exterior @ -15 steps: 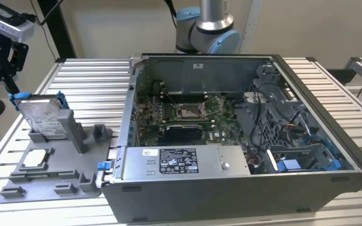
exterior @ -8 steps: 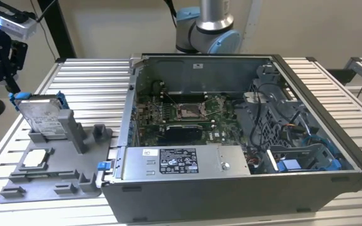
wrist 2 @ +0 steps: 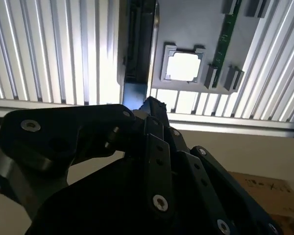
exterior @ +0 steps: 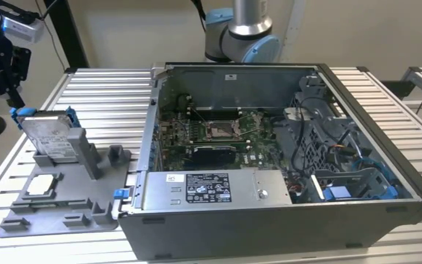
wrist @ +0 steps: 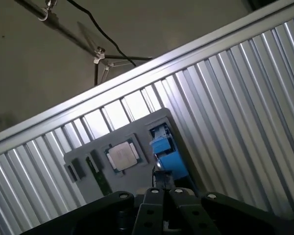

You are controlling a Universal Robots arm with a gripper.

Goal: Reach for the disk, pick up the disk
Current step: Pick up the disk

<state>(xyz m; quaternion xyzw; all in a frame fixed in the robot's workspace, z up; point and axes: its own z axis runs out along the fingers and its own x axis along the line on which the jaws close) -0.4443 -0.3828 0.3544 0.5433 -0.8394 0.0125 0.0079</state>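
Observation:
The disk [exterior: 50,137] is a silver-grey drive with a white label and blue rails. It stands on edge, slightly tilted, in a slot of the grey holder plate [exterior: 64,217] at the exterior view's left. My black gripper [exterior: 15,103] hangs right at the disk's upper corner, against the blue rail end. In the second wrist view the disk [wrist 2: 137,49] runs edge-on away from the gripper [wrist 2: 146,105]. In the first wrist view the blue rail [wrist: 166,152] sits just beyond the gripper [wrist: 162,190].
A small square chip [exterior: 41,184] lies in a pocket of the holder plate beside the disk, also seen as the chip [wrist 2: 182,66] [wrist: 122,155]. An open computer case [exterior: 270,165] with a grey labelled box [exterior: 211,190] stands on the slatted table [exterior: 101,88] to the right.

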